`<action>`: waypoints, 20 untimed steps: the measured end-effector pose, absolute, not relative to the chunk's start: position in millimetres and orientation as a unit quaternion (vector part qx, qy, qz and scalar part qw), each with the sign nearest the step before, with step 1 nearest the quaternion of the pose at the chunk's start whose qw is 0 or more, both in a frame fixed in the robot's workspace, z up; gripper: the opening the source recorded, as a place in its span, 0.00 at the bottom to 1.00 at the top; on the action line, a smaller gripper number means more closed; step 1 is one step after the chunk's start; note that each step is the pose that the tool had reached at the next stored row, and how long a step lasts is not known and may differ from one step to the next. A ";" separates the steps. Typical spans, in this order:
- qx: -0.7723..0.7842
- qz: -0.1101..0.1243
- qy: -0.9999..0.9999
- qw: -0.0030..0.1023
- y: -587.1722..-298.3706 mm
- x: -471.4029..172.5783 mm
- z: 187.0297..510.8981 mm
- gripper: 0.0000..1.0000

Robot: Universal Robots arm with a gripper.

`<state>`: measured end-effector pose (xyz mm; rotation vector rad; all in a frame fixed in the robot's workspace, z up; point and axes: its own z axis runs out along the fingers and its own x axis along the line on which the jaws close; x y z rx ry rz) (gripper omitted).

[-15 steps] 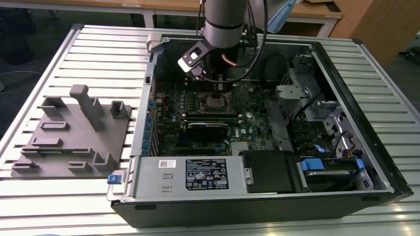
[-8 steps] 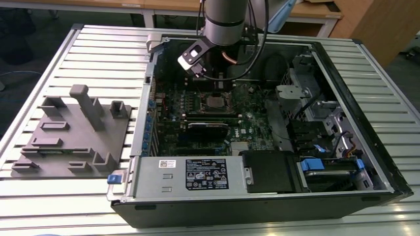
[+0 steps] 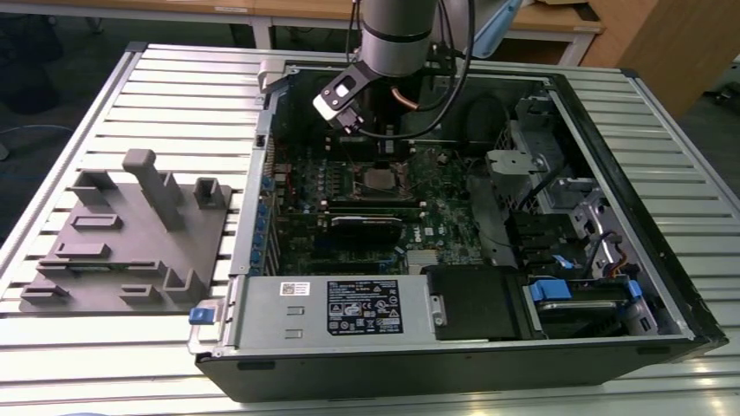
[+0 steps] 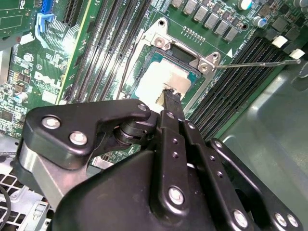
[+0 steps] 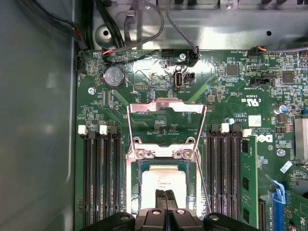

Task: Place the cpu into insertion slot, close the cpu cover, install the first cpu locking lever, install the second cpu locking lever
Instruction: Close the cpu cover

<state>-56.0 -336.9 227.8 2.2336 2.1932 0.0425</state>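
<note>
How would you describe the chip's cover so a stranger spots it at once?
Look inside the open computer case at the green board. The cover is the thin silver frame swung open beside the pale chip, which sits between black slots. Only it has a big square hole.

Workshop, slatted metal bench [image 3: 173, 95], wooden desks [image 3: 557, 19]

Soft overhead light, shadowed computer case [image 3: 439, 374] interior, white glare on the cpu [image 5: 163, 178]

Arm [image 3: 397, 35] stands vertical. Gripper [image 5: 165, 191] points straight down below the wrist, fingers [image 5: 160, 199] pressed together.
</note>
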 end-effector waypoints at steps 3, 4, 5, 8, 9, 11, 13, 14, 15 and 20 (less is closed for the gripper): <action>0.713 0.014 0.701 0.005 -336.9 -56.0 227.9 0.11; 0.713 0.014 0.701 0.005 -336.9 -56.0 227.9 0.11; 0.713 0.014 0.701 0.005 -336.9 -56.1 227.9 0.11; 0.713 0.014 0.701 0.005 -336.9 -56.0 228.0 0.11; 0.713 0.014 0.701 0.005 -336.9 -56.0 228.0 0.11; 0.713 0.013 0.701 0.006 -337.0 -56.1 228.8 0.11; 0.713 0.014 0.701 0.005 -336.9 -56.0 232.4 0.11; 0.713 0.014 0.701 0.005 -336.9 -56.1 232.9 0.11; 0.713 0.014 0.701 0.005 -336.9 -56.0 233.2 0.11; 0.713 0.014 0.701 0.005 -336.9 -56.0 233.6 0.11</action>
